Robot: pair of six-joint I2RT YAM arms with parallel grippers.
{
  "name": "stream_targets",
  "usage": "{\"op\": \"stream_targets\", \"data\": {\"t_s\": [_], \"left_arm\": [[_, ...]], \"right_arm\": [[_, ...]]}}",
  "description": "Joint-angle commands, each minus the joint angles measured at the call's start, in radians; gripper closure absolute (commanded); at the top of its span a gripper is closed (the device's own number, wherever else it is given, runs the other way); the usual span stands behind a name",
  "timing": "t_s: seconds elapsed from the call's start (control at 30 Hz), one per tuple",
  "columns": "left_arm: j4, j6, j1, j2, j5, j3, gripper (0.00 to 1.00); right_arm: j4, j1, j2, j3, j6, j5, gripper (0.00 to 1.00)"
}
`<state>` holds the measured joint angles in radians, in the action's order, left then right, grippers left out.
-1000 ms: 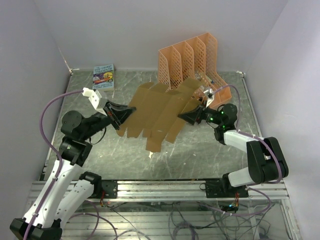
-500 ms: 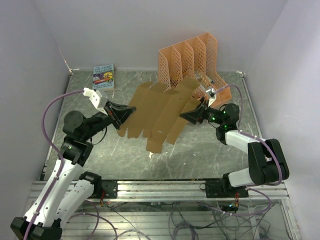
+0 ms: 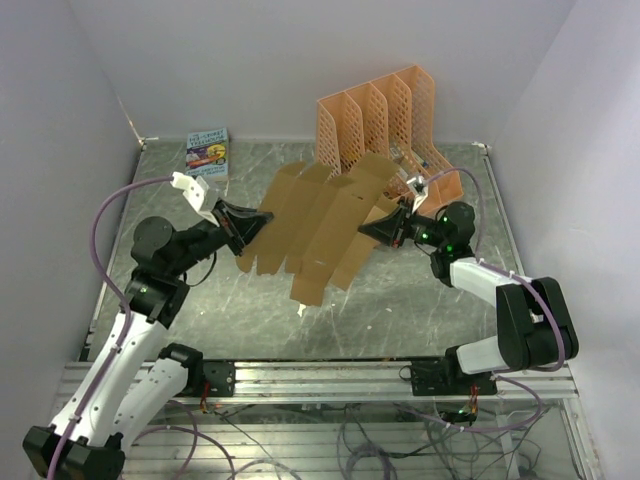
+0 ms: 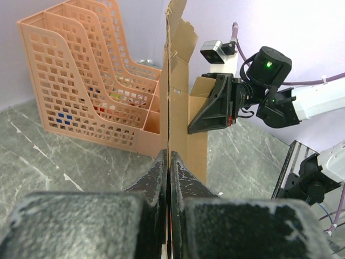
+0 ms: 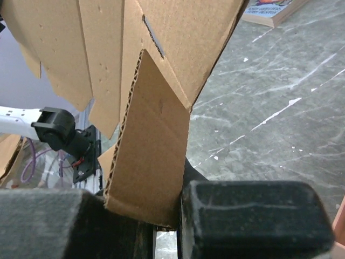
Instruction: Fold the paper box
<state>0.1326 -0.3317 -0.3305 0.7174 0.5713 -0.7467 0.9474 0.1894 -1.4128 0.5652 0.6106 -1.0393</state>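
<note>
Tan paper box (image 3: 320,225) is held unfolded just before the orange rack (image 3: 385,115). At the left wrist, its edge is pinched tight by the left gripper (image 4: 168,162); at the right wrist, a flap is clamped by the right gripper (image 5: 156,208).

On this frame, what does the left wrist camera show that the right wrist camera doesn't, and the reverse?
Left wrist only: the flat tan cardboard box seen edge-on, pinched in the left gripper; the right gripper from outside, clamped on the far flap; and the open compartments of the orange perforated plastic file rack behind.
Right wrist only: the box's broad face, with one flap running down between that gripper's fingers, and a corner of the small colourful printed book lying on the grey marbled table.
Both: the box and the table.
</note>
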Motion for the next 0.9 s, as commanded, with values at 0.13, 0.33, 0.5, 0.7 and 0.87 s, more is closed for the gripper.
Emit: {"op": "stream_targets", "data": {"t_s": [0.13, 0.33, 0.5, 0.7, 0.87], "left_arm": [[-0.062, 0.009, 0.007, 0.027, -0.03, -0.031, 0.93], [-0.214, 0.013, 0.004, 0.063, -0.079, -0.075, 0.93], [-0.261, -0.022, -0.002, 0.086, -0.089, -0.042, 0.93], [-0.214, -0.091, -0.008, 0.171, -0.042, 0.041, 0.93], [-0.227, -0.09, -0.027, 0.277, -0.083, 0.049, 0.93]], "right_arm": [[-0.218, 0.064, -0.05, 0.083, -0.117, 0.072, 0.82], [-0.444, 0.186, -0.169, 0.167, -0.197, 0.199, 0.83], [-0.533, 0.256, -0.274, 0.224, -0.153, 0.305, 0.88], [-0.62, 0.292, -0.373, 0.274, -0.115, 0.377, 0.88], [-0.634, 0.298, -0.4, 0.279, -0.12, 0.377, 0.88]]}}
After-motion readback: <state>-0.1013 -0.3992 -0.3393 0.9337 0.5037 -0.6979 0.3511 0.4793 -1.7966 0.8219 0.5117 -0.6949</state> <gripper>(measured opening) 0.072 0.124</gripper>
